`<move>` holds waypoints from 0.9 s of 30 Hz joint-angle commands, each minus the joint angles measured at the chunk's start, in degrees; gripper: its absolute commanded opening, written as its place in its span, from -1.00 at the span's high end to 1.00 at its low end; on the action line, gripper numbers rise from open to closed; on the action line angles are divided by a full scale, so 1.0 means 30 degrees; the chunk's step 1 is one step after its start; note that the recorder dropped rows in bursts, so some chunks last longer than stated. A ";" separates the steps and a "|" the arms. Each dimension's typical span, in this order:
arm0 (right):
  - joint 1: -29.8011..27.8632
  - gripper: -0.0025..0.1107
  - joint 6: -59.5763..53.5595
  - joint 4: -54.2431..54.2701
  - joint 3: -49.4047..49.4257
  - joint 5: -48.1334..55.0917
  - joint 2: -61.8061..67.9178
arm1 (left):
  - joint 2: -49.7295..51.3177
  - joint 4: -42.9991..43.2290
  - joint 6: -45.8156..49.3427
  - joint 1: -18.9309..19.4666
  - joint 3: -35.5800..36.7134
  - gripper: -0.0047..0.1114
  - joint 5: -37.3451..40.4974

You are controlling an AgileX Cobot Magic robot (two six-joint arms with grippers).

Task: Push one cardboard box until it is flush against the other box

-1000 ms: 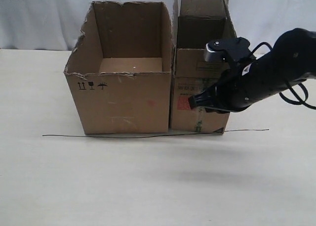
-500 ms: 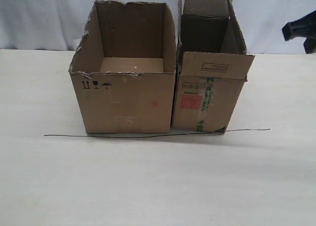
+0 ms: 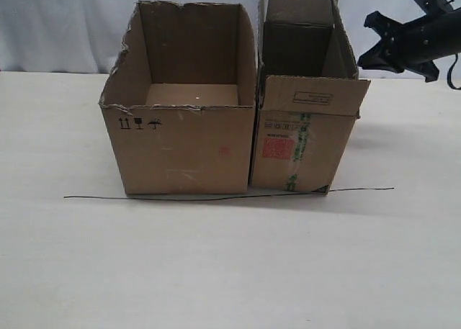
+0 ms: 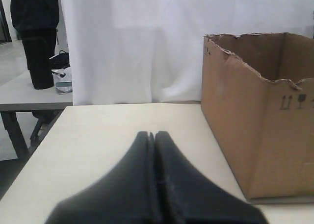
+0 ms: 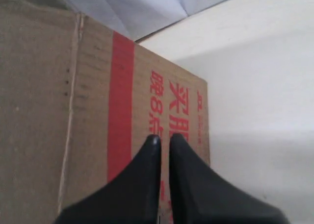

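Observation:
The narrower box [image 3: 302, 138], with its red square label and green-printed tape, stands right beside the wider torn-rimmed box [image 3: 180, 145]. Their facing sides meet along the front. My right gripper [image 3: 369, 41] hangs in the air to the upper right of the narrow box, apart from it. In the right wrist view its fingers [image 5: 163, 138] stand almost together with nothing between them, over a box side with a red stripe and red print [image 5: 98, 111]. My left gripper [image 4: 151, 134] is shut and empty, well above the table, with the wide box [image 4: 260, 116] off to one side.
A thin dark wire [image 3: 216, 196] lies on the table along the front of both boxes. A white curtain [image 3: 72, 26] hangs behind them. In the left wrist view a grey side table [image 4: 29, 94] and a dark-clothed figure [image 4: 37, 33] stand beyond the table edge.
My right arm, which was in front of the narrow box a second ago, has pulled up and away to the upper right. The boxes stay side by side.

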 commanded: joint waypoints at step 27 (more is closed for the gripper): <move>0.1283 0.87 0.1335 0.0468 -0.3627 0.0369 0.3175 | -0.0049 0.0024 -0.0039 -0.0045 0.0070 0.92 -0.0088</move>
